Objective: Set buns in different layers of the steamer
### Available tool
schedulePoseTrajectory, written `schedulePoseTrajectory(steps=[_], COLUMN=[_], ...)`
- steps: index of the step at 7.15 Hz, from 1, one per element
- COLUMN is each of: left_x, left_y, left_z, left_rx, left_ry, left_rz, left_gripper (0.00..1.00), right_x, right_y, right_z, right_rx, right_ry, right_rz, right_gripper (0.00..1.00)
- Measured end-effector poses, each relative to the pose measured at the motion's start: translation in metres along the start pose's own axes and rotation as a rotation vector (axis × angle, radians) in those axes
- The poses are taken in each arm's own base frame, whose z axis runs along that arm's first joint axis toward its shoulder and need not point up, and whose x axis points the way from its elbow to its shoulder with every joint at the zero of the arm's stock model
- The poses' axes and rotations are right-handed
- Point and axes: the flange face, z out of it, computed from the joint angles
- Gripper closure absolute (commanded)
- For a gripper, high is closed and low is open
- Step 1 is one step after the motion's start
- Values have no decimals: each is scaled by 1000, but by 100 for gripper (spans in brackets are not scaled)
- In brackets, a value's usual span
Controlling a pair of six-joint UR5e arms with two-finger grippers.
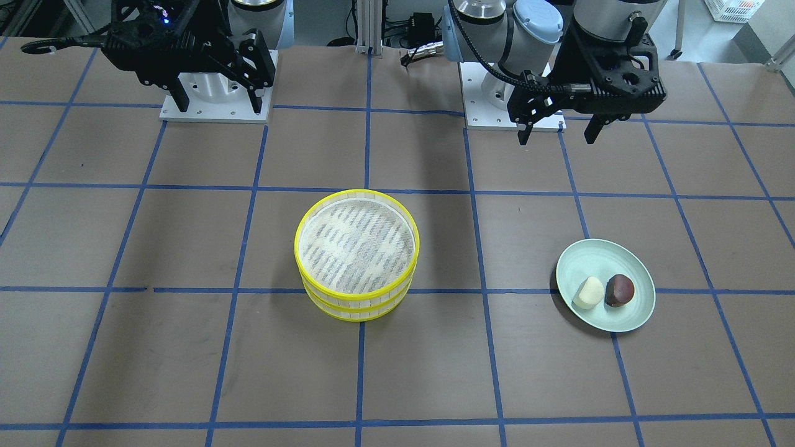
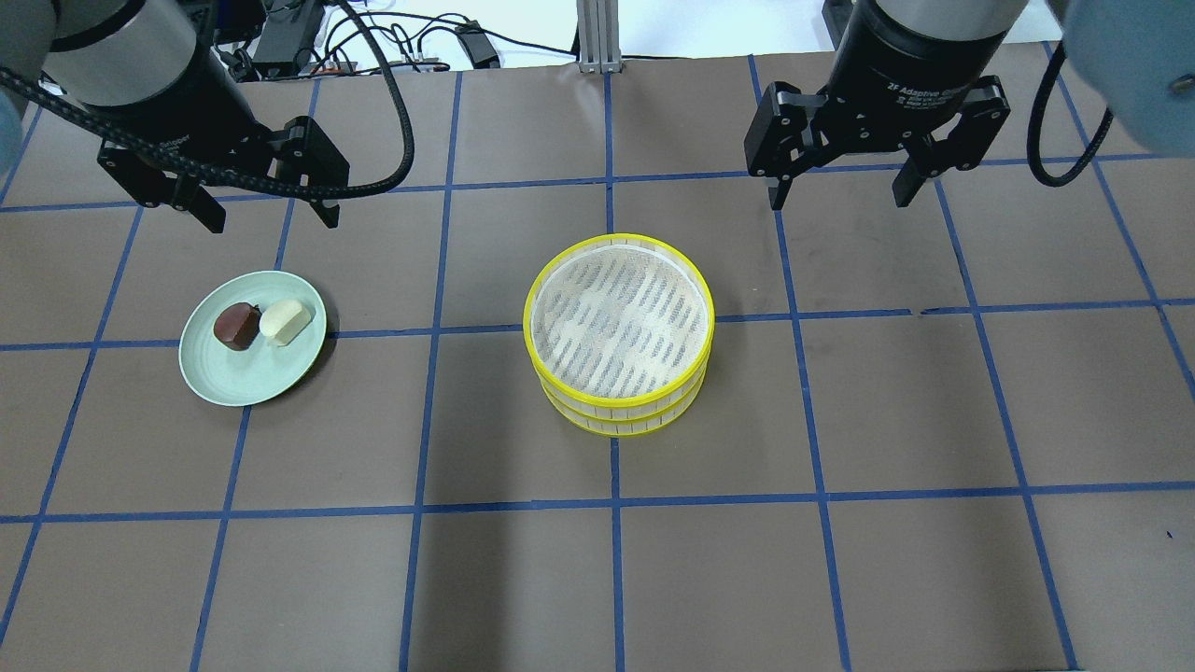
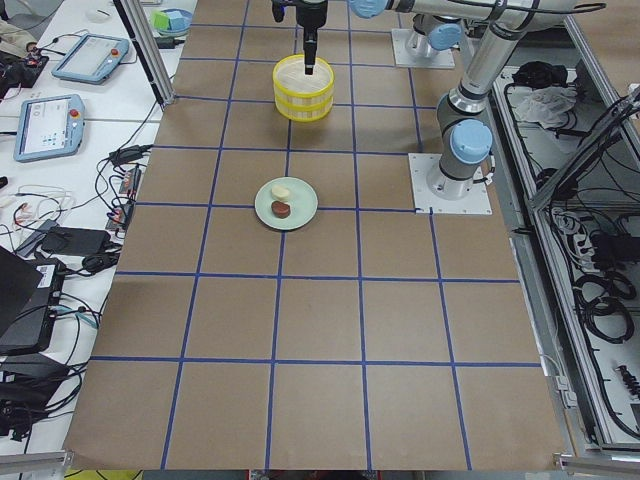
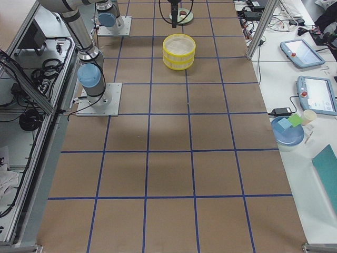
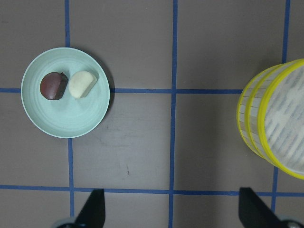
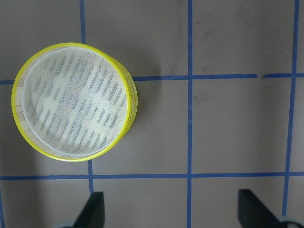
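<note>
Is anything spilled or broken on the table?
No, nothing stands out. The steamer has its two trays squarely stacked, and the cream bun and the brown bun lie side by side on the green plate.

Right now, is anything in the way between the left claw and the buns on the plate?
Nothing visible is. The left gripper hangs open near the plate, where the white bun and brown bun lie uncovered.

Both arms hover high, left gripper (image 2: 273, 217) and right gripper (image 2: 839, 198) pointing down, apparently vertical, jaws spread wide apart.
</note>
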Motion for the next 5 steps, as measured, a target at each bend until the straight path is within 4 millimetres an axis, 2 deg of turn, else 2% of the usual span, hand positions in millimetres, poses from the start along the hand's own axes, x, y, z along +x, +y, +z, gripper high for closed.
schedulePoseTrajectory(steps=[3,5], left_x=[-25,-33], left_y=[-8,-10], left_z=[5,7], left_rx=[-9,-13], left_ry=[13,9], left_rz=[-24,6], left_gripper=[0,0], right_x=[2,2], right_y=[-1,-2], right_z=[0,2], right_rx=[3,-2], right_ry=[1,6], right_rz=[2,2], right_gripper=[0,0])
